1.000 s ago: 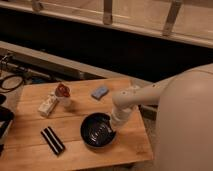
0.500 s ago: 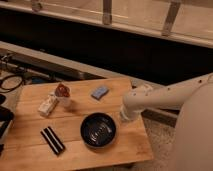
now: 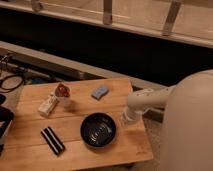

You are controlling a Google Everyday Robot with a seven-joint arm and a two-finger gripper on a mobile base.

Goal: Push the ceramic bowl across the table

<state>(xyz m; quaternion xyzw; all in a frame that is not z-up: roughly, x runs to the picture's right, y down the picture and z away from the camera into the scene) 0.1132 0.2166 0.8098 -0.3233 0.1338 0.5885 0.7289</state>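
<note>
The tool (image 3: 127, 118) sits at the ceramic bowl's (image 3: 98, 129) 3 o'clock over the tabletop (image 3: 77, 102); clenched or released, can't tell, tip merges into the arm (image 3: 155, 97).

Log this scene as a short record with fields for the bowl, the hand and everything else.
bowl: black, upright, front middle of the table
hand: beside the bowl, at the table's right edge; contact unclear
others: striped black block front left; pale box and red-topped cup left; blue block back
</note>
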